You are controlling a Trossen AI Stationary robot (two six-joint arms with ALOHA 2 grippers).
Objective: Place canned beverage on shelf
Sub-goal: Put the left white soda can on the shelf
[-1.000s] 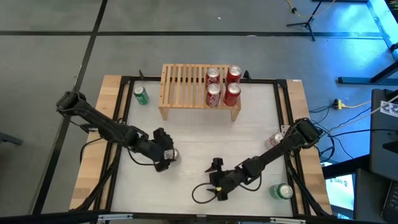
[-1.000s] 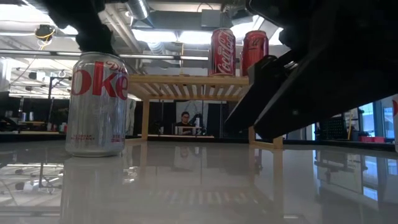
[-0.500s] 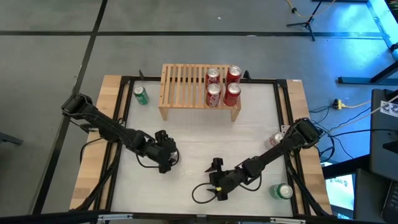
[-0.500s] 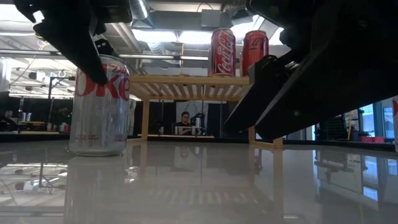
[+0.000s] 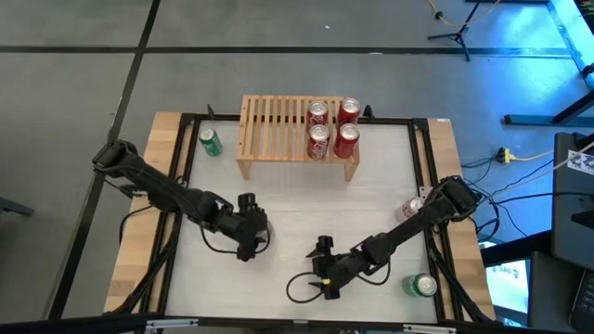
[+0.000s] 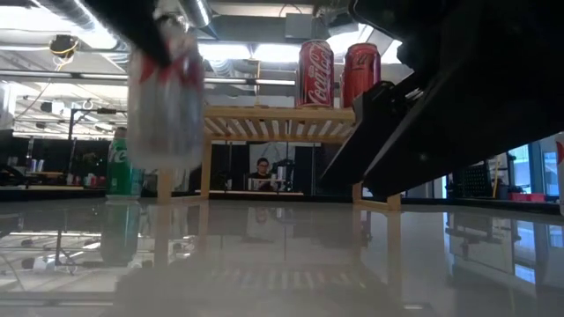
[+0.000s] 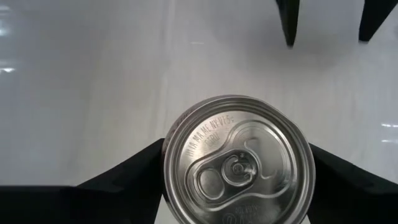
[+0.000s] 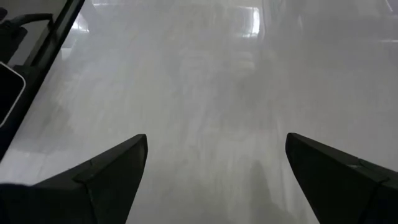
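Note:
A silver Diet Coke can (image 6: 167, 97) hangs in my left gripper (image 5: 252, 232), left of the table's middle; its top (image 7: 239, 168) fills the left wrist view. The light-wood slatted shelf (image 5: 278, 130) stands on its side legs at the far edge, and several red cans (image 5: 332, 128) stand upright on its right part. My right gripper (image 5: 325, 271) is open and empty, low over the table near the front centre. My left gripper pinches the can's side wall just below the rim (image 7: 169, 155) between its two fingers (image 7: 134, 171), one on each side. The fingers come from above, pointing down. The can is upright and lifted clear of the table.
A green can (image 5: 212, 142) stands on the table left of the shelf and also shows in the low view (image 6: 123, 163). Another green can (image 5: 422, 285) lies near the front right corner, and a further can (image 5: 414, 208) is at the right edge. The shelf's left slats are bare.
My left gripper has come down around the Diet Coke can, taken hold of it and lifted it off the table, moving a little toward the table's right edge. The can stood on the table before; now it hangs clear, upright.

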